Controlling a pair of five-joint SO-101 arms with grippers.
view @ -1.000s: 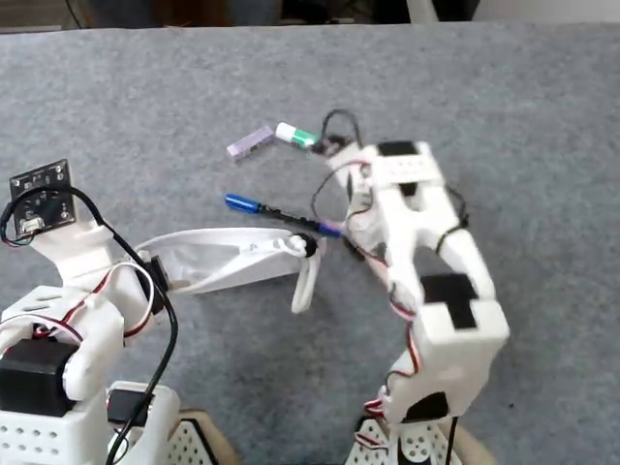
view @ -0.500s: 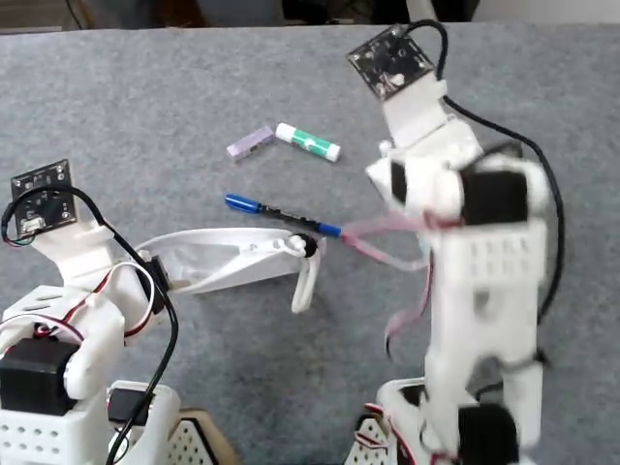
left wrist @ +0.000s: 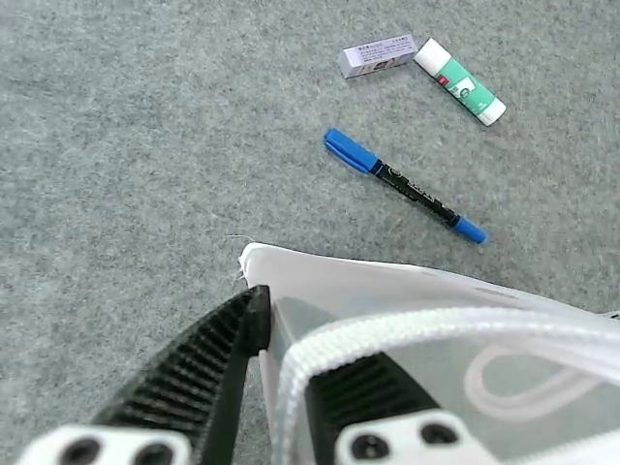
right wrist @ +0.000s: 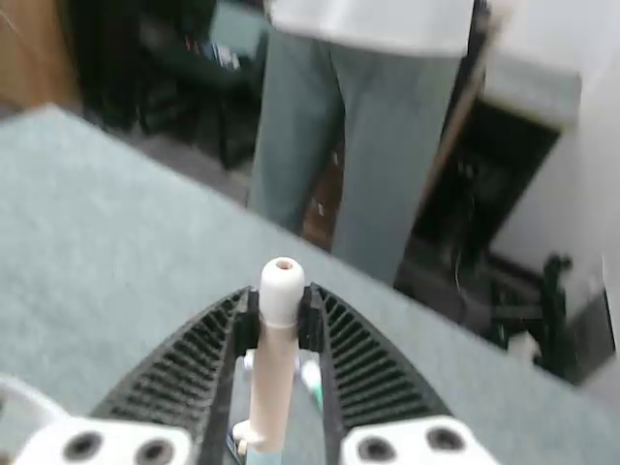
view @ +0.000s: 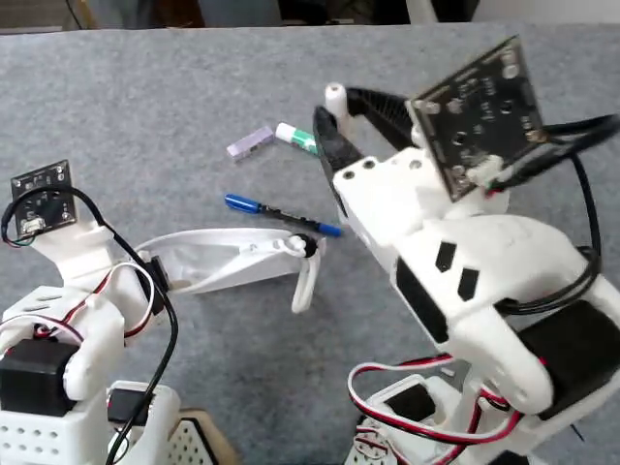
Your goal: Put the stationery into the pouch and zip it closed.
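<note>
With the left gripper (left wrist: 271, 329) clenched on the pouch (view: 213, 262) rim, the right gripper (right wrist: 281, 305), grasping a white pen (view: 334, 95), should carry it toward 7 o'clock and slide it in lengthwise.

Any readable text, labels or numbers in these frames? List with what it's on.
Lavender box: print, too small to read.
Glue stick: label marks, too small to read.
Blue pen: barrel print, too small to read.
White stick in right hand: no print seen.
Nothing legible anywhere.
</note>
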